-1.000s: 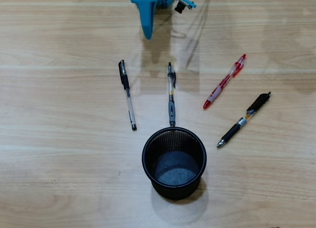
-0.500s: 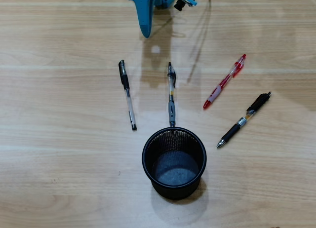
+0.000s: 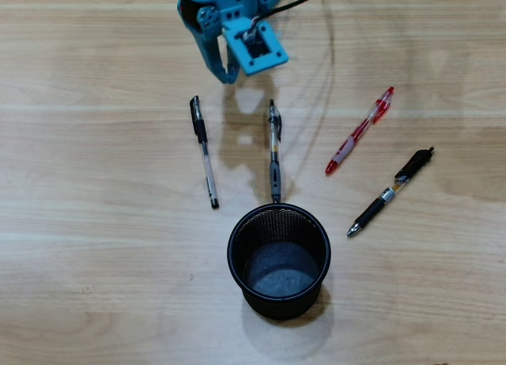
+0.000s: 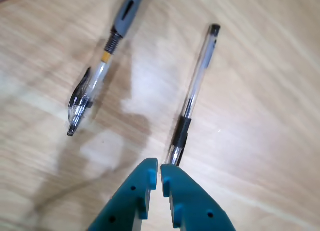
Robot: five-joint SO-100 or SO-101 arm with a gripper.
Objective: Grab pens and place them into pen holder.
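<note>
- Overhead view: black mesh pen holder (image 3: pixel 278 261) sits near the worktop's (image 3: pixel 95 286) bottom edge.
- Blue tool (image 4: pixel 160 172) hovers near the top edge, jaws nearly closed, holding nothing.

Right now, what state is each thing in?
Pen holder: upright, empty.
Clear capped pen: flat on table, untouched.
Grey-grip pen: flat, tip by the holder's rim.
Red pen: flat, apart.
Black pen: flat, apart.
Gripper: jaws shut, empty.
</note>
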